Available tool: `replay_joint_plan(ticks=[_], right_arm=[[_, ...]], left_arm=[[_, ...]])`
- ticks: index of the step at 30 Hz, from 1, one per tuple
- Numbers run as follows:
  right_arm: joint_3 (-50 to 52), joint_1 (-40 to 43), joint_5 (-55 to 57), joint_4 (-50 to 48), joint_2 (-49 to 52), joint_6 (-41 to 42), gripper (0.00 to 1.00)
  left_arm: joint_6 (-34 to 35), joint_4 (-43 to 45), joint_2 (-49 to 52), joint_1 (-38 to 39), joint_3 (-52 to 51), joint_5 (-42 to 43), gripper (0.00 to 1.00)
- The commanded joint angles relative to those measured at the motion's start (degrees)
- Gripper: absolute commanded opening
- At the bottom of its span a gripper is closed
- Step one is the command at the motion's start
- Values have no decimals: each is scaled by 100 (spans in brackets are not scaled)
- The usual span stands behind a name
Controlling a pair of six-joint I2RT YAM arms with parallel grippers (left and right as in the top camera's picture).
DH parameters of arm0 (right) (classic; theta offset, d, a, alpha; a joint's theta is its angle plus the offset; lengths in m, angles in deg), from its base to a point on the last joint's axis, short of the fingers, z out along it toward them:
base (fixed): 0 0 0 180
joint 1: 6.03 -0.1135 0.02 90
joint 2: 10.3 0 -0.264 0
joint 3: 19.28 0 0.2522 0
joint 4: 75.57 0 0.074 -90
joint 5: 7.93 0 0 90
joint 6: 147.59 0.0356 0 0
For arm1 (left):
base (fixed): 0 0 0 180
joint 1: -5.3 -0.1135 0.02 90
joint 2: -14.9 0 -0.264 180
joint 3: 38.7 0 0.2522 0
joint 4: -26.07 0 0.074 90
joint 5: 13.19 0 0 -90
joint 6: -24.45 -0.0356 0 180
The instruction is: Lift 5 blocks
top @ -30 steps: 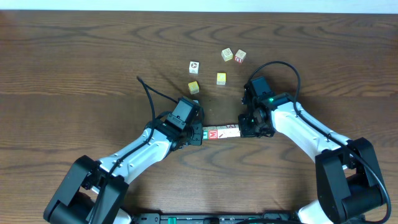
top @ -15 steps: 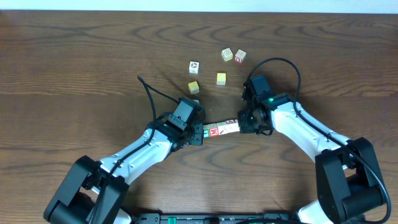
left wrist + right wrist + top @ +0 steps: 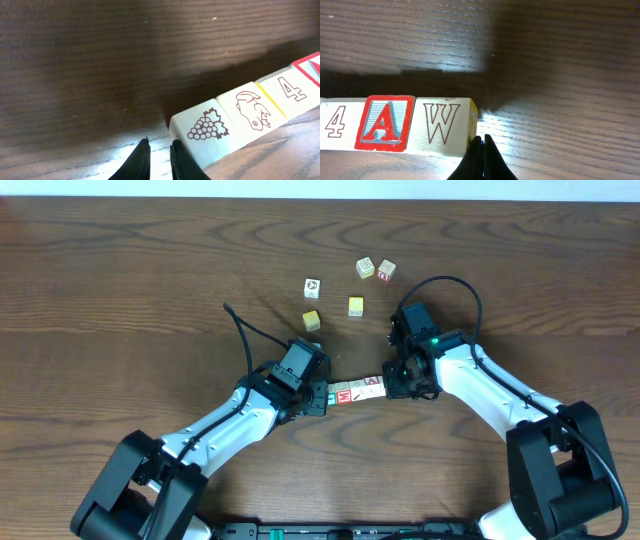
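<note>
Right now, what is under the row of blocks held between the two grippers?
Under the row of blocks, only bare wooden table and the row's shadow are visible. The row's underside is hidden.

Left gripper jaws nearly closed; right gripper jaws fully closed; arms angled inward.

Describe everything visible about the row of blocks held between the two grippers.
The row of blocks is a straight line of pale wooden alphabet cubes pressed end to end between the left gripper and right gripper. Wrist views show faces with grapes, a rabbit, a 4, a red-framed A and a W. Whether it is off the wooden table cannot be told.
</note>
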Motion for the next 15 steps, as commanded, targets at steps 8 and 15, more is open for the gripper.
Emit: replay_joint_plan(ticks=[8, 15], right_arm=[[-28, -275, -1207, 26, 50, -22, 1], [-28, -275, -1200, 361, 50, -2, 4]], left_arm=[[-31, 2, -50, 201, 157, 651, 17], [-31, -20, -48, 201, 157, 651, 17]])
